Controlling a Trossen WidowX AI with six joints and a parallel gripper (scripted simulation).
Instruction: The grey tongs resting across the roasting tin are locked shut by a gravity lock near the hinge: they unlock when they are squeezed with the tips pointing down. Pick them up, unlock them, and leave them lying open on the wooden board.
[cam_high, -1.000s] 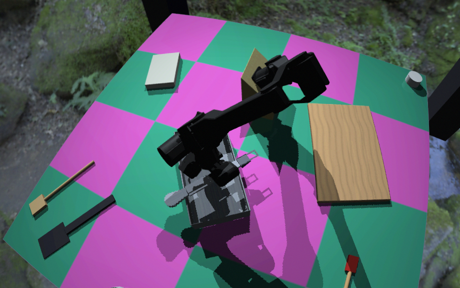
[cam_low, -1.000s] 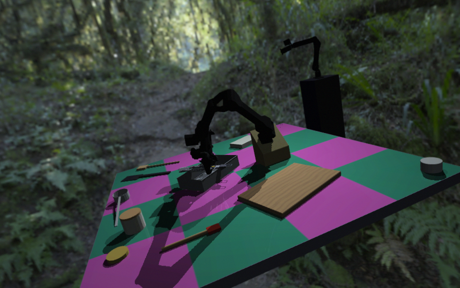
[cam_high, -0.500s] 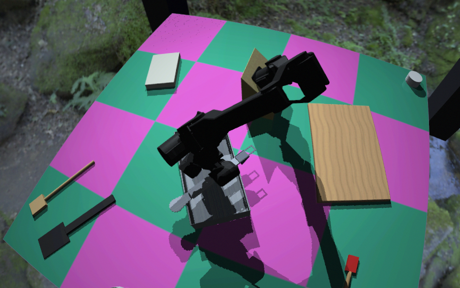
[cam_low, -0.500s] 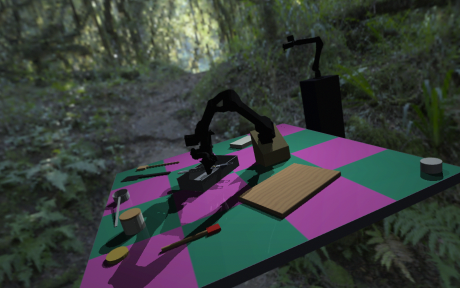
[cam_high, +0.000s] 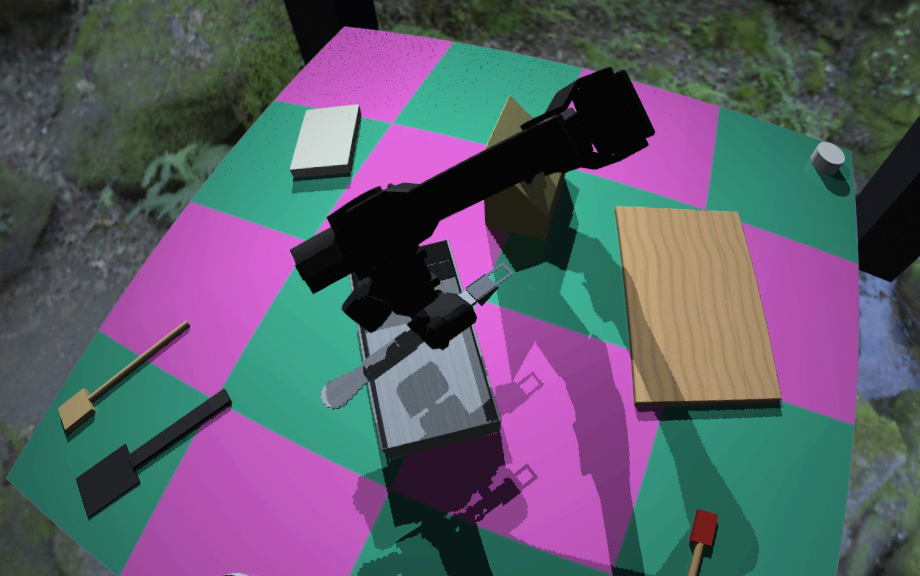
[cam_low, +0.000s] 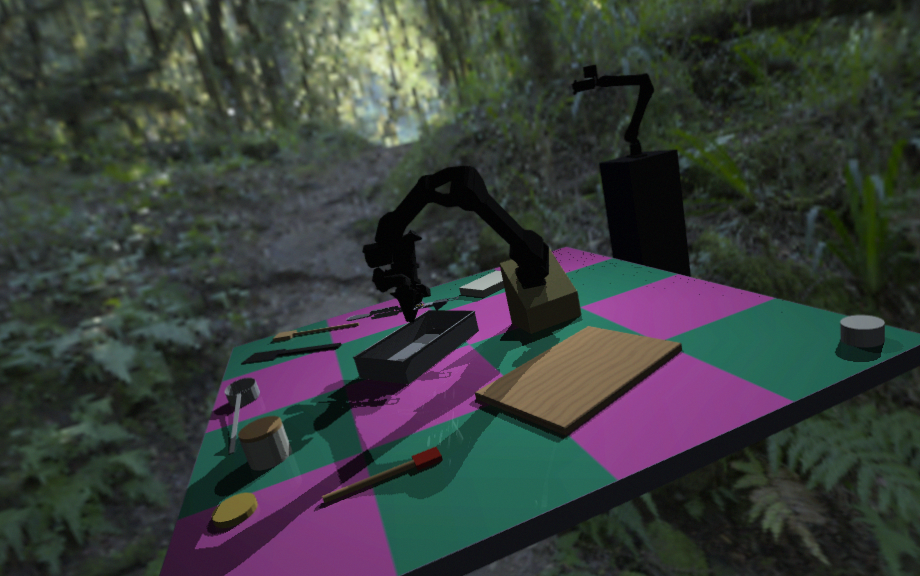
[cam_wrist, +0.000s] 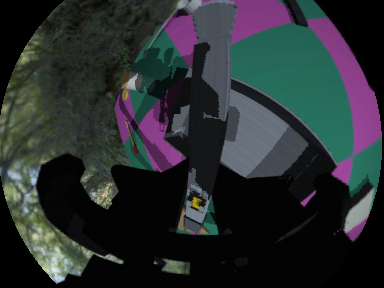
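Evidently lifted: grey metal tongs (cam_high: 390, 355) (cam_low: 375, 312) (cam_wrist: 209, 107)
The jaws (cam_high: 444, 332) (cam_low: 410, 317) grip them near the hinge, presumably for tipping downward.

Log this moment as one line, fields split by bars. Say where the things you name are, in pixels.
gripper (cam_high: 444, 325) (cam_low: 410, 313) (cam_wrist: 200, 160): shut on tongs (cam_high: 344, 388) (cam_low: 366, 315) (cam_wrist: 215, 50) | tongs: raised above roasting tin (cam_high: 444, 437) (cam_low: 383, 369) (cam_wrist: 265, 135) | wooden board (cam_high: 699, 298) (cam_low: 583, 376): tongs not there yet

Dim woodland light leaves the robot arm (cam_high: 488, 169) (cam_low: 434, 196) in near-black silhouette, as hard-edged shadows cross the checkered table (cam_high: 291, 434) (cam_low: 719, 352) (cam_wrist: 280, 55). The forest background looks soft; the wrist view curves, fisheye-like, inside black corners.
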